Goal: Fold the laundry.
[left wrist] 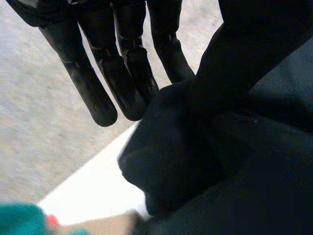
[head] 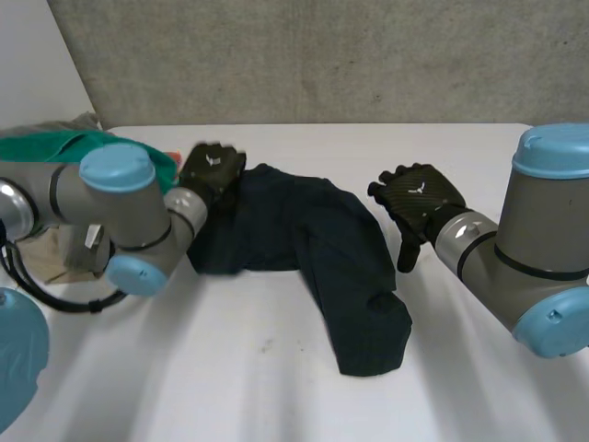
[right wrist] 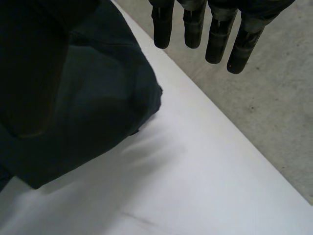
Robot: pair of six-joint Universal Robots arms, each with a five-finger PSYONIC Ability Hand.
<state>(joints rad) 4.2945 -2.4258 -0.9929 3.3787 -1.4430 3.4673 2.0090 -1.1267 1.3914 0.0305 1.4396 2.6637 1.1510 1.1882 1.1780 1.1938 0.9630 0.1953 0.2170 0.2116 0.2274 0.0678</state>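
Note:
A dark navy garment lies crumpled across the middle of the white table, one part trailing toward the front. My left hand is at its far left corner. In the left wrist view the fingers are straight, and a bunched fold of the garment is pinched between them and the thumb. My right hand hovers just off the garment's right edge. It is open, with straight fingers over bare table, and the garment lies beside its thumb.
A green cloth and a beige one are piled at the table's left end, behind my left arm. The green cloth lies close to the garment's corner. The table's far edge runs just past both hands.

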